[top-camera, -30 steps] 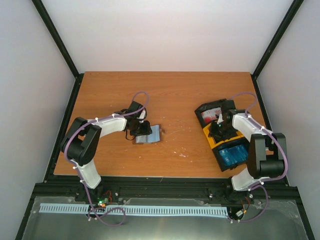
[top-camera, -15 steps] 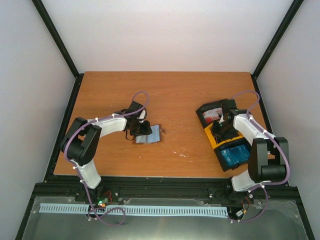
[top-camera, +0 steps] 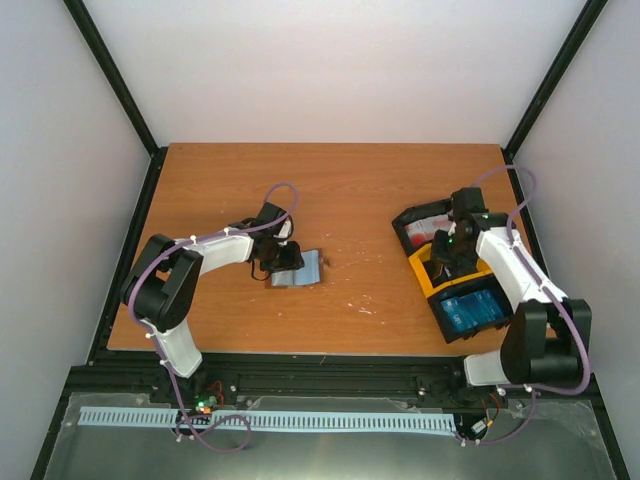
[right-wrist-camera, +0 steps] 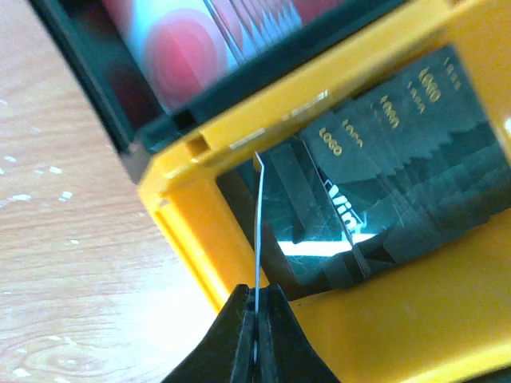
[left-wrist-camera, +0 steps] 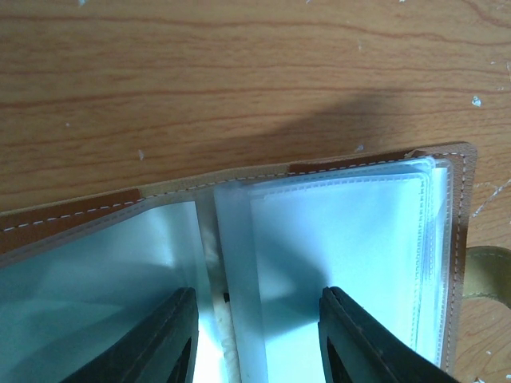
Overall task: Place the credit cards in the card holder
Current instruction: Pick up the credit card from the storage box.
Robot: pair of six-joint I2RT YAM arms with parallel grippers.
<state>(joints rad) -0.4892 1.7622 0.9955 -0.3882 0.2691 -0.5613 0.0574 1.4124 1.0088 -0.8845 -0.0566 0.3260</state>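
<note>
The brown card holder (top-camera: 303,268) lies open on the table, its grey-blue clear sleeves (left-wrist-camera: 335,231) facing up. My left gripper (top-camera: 283,262) sits low over it, open, its fingers standing either side of the holder's spine (left-wrist-camera: 257,294). My right gripper (top-camera: 447,245) is shut on one thin credit card (right-wrist-camera: 258,223), seen edge-on and upright just above the yellow tray (right-wrist-camera: 192,231). Dark credit cards (right-wrist-camera: 399,159) lie fanned in that tray. Red and white cards (right-wrist-camera: 192,48) fill the black tray beyond it.
The trays sit at the table's right side: a black one (top-camera: 405,217) farthest, the yellow one (top-camera: 425,275) in the middle, and one holding blue cards (top-camera: 470,310) nearest. Bare wood lies between the card holder and the trays.
My right gripper closed on a dark card from the yellow tray and drew it up and slightly toward the far side. The left arm and the card holder stayed still.
</note>
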